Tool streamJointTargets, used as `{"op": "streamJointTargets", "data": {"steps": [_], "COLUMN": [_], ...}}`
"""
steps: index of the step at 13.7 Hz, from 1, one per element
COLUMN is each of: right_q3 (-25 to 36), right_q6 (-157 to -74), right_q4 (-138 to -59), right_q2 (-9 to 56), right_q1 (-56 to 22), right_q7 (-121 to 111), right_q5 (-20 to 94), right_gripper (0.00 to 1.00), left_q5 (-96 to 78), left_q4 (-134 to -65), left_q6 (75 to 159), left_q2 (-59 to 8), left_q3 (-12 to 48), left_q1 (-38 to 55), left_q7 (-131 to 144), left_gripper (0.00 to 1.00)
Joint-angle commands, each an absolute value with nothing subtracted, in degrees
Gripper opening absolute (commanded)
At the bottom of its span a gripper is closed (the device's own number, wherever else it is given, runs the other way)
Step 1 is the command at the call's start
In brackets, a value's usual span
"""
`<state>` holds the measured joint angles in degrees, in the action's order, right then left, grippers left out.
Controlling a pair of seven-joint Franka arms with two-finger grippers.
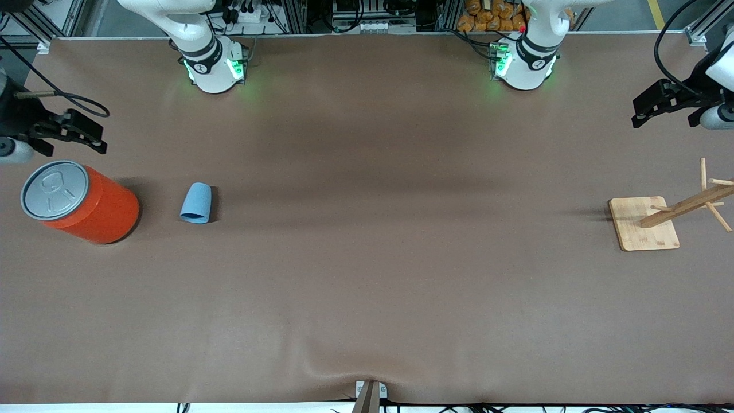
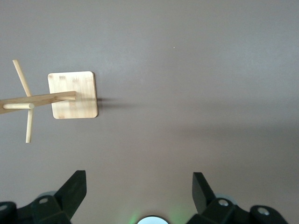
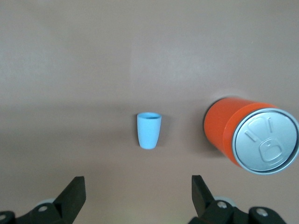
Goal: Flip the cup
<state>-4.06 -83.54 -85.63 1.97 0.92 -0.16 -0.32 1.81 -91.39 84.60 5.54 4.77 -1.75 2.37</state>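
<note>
The small light blue tapered cup (image 1: pixel 196 203) lies on its side on the brown table cover (image 1: pixel 367 275), in the left-middle of the front view, its open mouth turned toward the front camera, just beside the big orange can with a grey pull-tab lid (image 1: pixel 80 202), which stands closer to the right arm's end. The right gripper (image 1: pixel 86 137) hangs high at the upper left edge of the front view, fingers spread and empty; the left gripper (image 1: pixel 654 109), also spread and empty, waits at the upper right, above the bamboo peg stand (image 1: pixel 645 223). The likeliest trouble is the round, light cup rolling or skidding away when one finger touches first, or squirting out of an off-centre pinch; a wide descent could also clip the can.
</note>
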Motion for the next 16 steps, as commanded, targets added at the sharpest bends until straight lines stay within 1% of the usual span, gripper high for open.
{"op": "streamJointTargets", "data": {"steps": [1, 2, 4, 6, 8, 10, 11, 12, 13, 16], "right_q3": [-4.57, -4.57, -4.48, -4.4, -4.39, -4.39, -4.31, -4.31, -4.31, -4.22], "right_q6": [-82.7, -84.97, -92.34, -99.28, -109.29, -115.81, -120.36, -125.46, -127.77, -131.21], "right_q4": [-87.79, -90.76, -99.71, -106.67, -114.4, -120.38, -123.63, -125.92, -126.12, -126.03], "right_q2": [5.52, 6.23, 6.15, 6.24, 6.41, 8.34, 8.44, 8.87, 11.14, 14.84], "right_q1": [0.7, 0.88, 1.14, 1.49, 2.2, 1.94, 1.76, 1.84, 2.11, 2.72], "right_q7": [-1.14, -1.23, -1.75, -3.85, -5.88, -5.89, -5.89, -6.06, -6.41, -6.42], "right_q5": [-0.88, -0.88, -0.44, -0.35, -0.35, -0.35, -0.44, -0.53, -0.61, -0.62], "right_gripper": [1.0, 1.0, 1.0, 1.0, 1.0, 1.0, 1.0, 1.0, 1.0, 1.0], "left_q5": [0.97, 0.97, 0.97, 0.88, 0.88, 0.88, 0.88, 0.88, 0.88, 0.88], "left_q4": [-90.09, -90.09, -89.82, -89.65, -89.65, -89.65, -89.65, -89.65, -89.65, -89.65], "left_q6": [82.97, 82.97, 83.06, 83.32, 83.5, 83.5, 83.5, 83.5, 83.5, 83.5], "left_q2": [4.83, 4.83, 4.48, 4.39, 4.13, 4.04, 4.13, 4.13, 4.13, 4.04], "left_q3": [4.83, 4.83, 4.83, 4.83, 4.83, 4.83, 4.83, 4.75, 4.83, 4.83], "left_q1": [-2.46, -2.55, -2.72, -2.64, -2.64, -2.64, -2.81, -2.81, -2.81, -2.72], "left_q7": [1.58, 1.49, 1.41, 1.41, 1.49, 1.49, 1.49, 1.41, 1.41, 1.32], "left_gripper": [1.0, 1.0, 1.0, 1.0, 1.0, 1.0, 1.0, 1.0, 1.0, 1.0]}}
